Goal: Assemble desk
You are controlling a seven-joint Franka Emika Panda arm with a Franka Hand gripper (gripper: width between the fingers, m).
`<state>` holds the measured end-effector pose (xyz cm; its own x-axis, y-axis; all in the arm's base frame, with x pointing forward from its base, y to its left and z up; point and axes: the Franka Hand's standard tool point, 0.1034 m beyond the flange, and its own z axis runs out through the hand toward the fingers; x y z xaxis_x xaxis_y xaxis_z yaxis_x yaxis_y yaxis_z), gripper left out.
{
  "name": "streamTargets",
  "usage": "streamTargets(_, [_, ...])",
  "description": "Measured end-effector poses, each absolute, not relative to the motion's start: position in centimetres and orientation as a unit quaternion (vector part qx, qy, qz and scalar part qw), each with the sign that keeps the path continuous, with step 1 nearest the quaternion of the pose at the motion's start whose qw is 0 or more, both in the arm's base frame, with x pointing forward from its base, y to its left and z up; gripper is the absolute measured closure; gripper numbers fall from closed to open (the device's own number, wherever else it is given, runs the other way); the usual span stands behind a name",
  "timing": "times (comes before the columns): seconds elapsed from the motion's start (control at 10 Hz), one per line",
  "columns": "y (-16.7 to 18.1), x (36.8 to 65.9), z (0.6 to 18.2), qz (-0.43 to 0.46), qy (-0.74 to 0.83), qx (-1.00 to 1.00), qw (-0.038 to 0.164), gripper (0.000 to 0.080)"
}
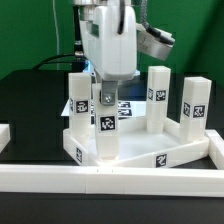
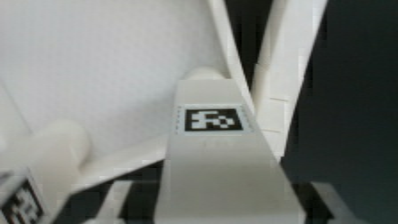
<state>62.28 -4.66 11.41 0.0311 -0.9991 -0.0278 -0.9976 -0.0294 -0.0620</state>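
The desk's white rimmed top (image 1: 140, 160) lies flat on the black table. Three white tagged legs stand upright on it: one at the exterior view's left (image 1: 76, 97), one right of the middle (image 1: 158, 97) and one at the far right (image 1: 196, 108). My gripper (image 1: 107, 103) comes down from above and is shut on a fourth leg (image 1: 108, 135), which stands upright at the top's near edge. In the wrist view this held leg (image 2: 221, 150) shows its tag and runs down between my dark fingers (image 2: 134, 200). The gripper (image 2: 222, 208) clamps its upper end over the white top (image 2: 107, 80).
A long white border rail (image 1: 110, 182) runs across the front of the table, with a short white piece (image 1: 5, 133) at the exterior view's left. In the wrist view another tagged leg (image 2: 39, 165) stands close beside the held one.
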Motion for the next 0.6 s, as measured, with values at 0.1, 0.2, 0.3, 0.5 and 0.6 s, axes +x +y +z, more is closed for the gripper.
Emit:
streamTargets(0.1, [-4.62,62.27,11.40,-0.009,0.717,-0.696,0.035,0.0509])
streamTargets(0.2, [-4.55,62.28,11.40,-0.006,0.743,-0.669,0.037,0.0509])
streamTargets(0.3, [-4.50,62.29,11.40,-0.006,0.753,-0.657,0.037,0.0509])
streamTargets(0.5, [-4.49,62.31,11.39,-0.007,0.734,-0.678,0.037,0.0412])
streamTargets(0.6, [-4.51,62.32,11.34,-0.009,0.723,-0.690,0.037,0.0274])
